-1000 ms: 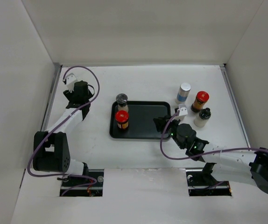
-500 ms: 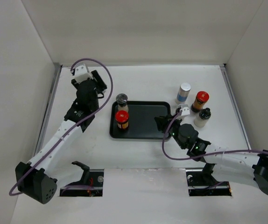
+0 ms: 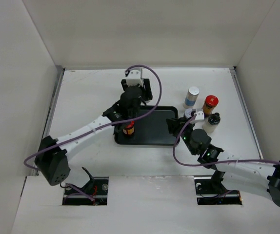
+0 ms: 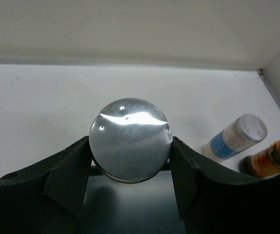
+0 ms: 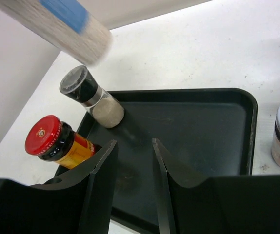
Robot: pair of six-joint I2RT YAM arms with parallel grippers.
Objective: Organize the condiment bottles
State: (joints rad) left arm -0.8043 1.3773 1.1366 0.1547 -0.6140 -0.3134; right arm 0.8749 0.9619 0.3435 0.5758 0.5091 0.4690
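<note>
**Left arm now over tray corner, cylinder in grip**

Change: a second ago the left arm sat at the far-left side of the table (image 3: 81, 97). It has swung right, and the left claw (image 4: 130, 152) now hangs above the far-left corner of the flat black rectangular tray (image 3: 154, 130). The right arm has barely shifted. The bottles right of the tray have not moved.

Grip: the left claw is clamped on the silver-capped end of a white blue-labelled cylinder (image 4: 130, 131). The cylinder is held off the tray and looks tilted in the right wrist view. The right claw (image 5: 134, 144) has its fingers apart with nothing between them, over the tray's near-right part.

Room: the tray floor is bare from its two left-side jars to the right rim. A clear dark-capped shaker (image 5: 89, 97) stands at the far-left corner. A red-lidded dark jar (image 5: 57, 141) stands just nearer, along the left rim. A silver-lidded jar (image 3: 189, 113) stands on the table just beside the tray's right rim.

Count, seven in all:
- White cylinders: two, one held and the second white cylinder (image 3: 191, 96) on the table right of the tray.
- Red-lidded jars: two, one on the tray and the second red-lidded jar (image 3: 209, 104) on the table.
- Dark-capped shaker: one.
- Black-capped pale bottle (image 3: 212, 122): one.
- Silver-lidded jar: one.
</note>
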